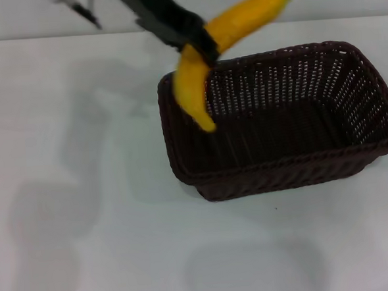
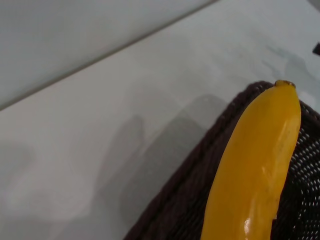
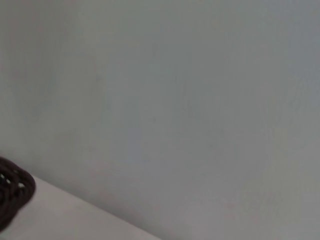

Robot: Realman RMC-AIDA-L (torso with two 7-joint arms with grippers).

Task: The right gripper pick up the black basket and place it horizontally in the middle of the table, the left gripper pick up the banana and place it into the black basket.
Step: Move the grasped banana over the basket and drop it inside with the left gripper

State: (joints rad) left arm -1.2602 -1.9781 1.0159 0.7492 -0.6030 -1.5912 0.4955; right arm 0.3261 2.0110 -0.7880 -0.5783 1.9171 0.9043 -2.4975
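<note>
One view, head, shows left hand (image 1: 201, 43) gripping banana (image 1: 205, 59)

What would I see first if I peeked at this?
The bright yellow banana, held in the air by the black left gripper over the left end of the basket. Next, the big black basket sitting on the white table, with nothing inside it yet.

No readable text, label, brand, number or sign shows in any view: none on the banana (image 1: 205, 59), the black basket (image 1: 294, 159), or the table (image 1: 72, 192).
</note>
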